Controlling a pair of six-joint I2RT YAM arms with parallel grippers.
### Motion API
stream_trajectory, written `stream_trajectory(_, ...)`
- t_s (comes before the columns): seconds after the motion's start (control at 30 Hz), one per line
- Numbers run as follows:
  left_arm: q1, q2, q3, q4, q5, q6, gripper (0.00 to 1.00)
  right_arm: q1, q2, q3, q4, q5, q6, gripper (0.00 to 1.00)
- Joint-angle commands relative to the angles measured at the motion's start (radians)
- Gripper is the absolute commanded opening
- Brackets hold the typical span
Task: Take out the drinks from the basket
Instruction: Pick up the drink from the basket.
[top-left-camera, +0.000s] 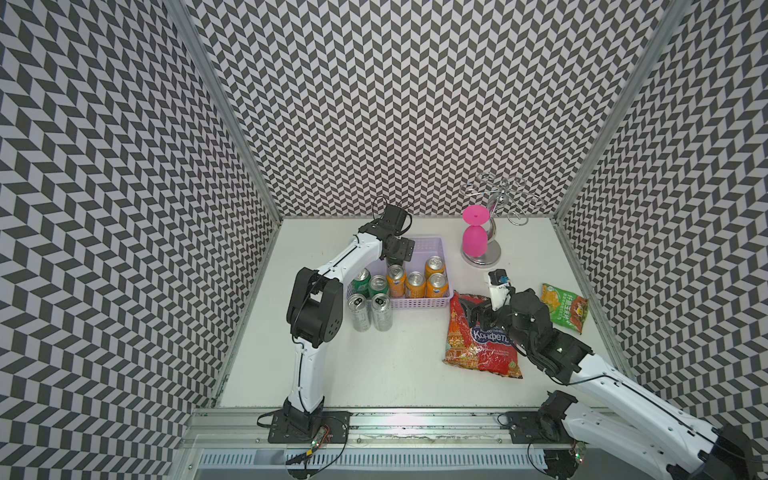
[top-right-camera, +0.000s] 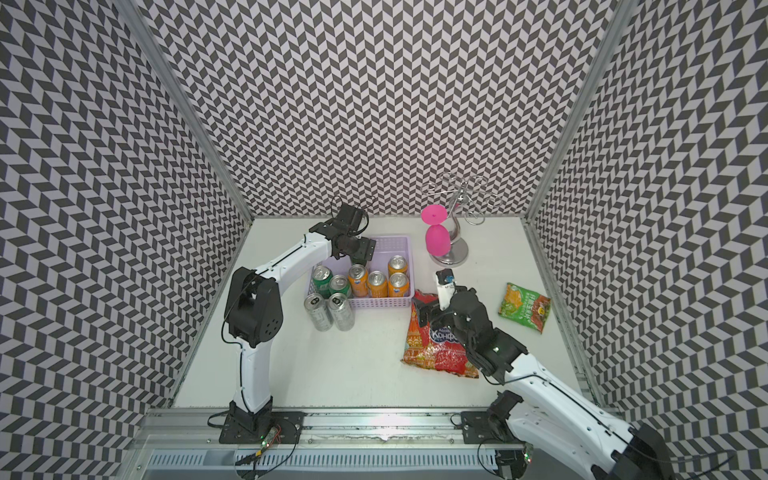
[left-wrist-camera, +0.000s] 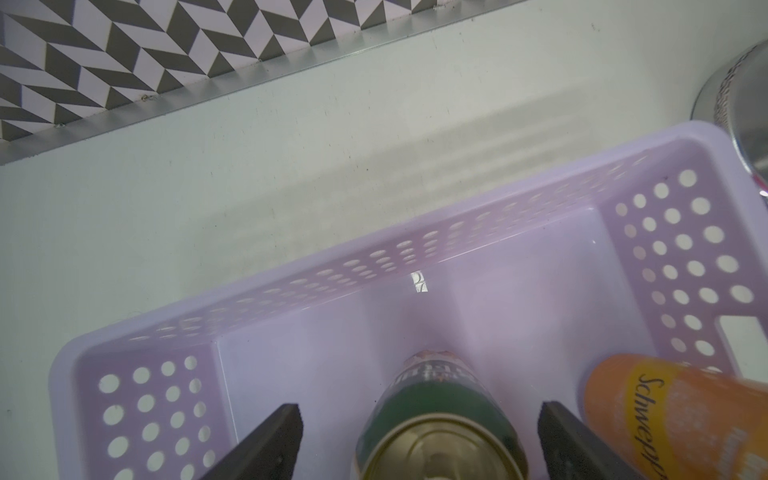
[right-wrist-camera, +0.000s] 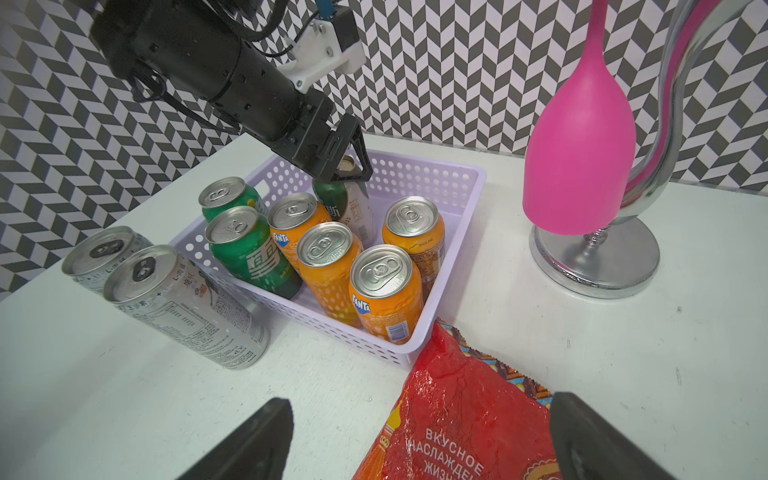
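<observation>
A white tabletop (top-left-camera: 374, 365) sits between walls (top-left-camera: 415, 104) of black-and-white chevron. The lilac basket (top-left-camera: 432, 245) holds seven cans, orange ones reading "Fanta" (right-wrist-camera: 384, 291) and "Schweppes" (left-wrist-camera: 665, 415). Two silver cans (top-left-camera: 370, 311) stand just outside it. The left end effector (left-wrist-camera: 419, 411) straddles a dark green can (left-wrist-camera: 436, 399) in the basket, open, with gaps on both sides. The right end effector (right-wrist-camera: 419, 402) hangs open over a red bag (top-left-camera: 482, 336) marked "Конфеты".

we see the left arm (top-left-camera: 306, 365) and right arm (top-left-camera: 623, 392) in white shells with black joint housings and thin black cables. the left gripper (right-wrist-camera: 345, 174) is black, its jaws braced by open triangles.
</observation>
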Motion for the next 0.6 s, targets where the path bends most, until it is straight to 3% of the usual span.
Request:
stream_trajectory(0.0,0.003,0.02,0.029,-0.028,0.024,0.013,0.9,-0.003,-0.018,-0.01,0.031,0.017,0.012,1.0)
stream_trajectory(0.57,0.002,0.003,-0.008,-0.003,0.014,0.005,0.65,-0.003,-0.031,-0.004,0.031,0.046,0.01,1.0)
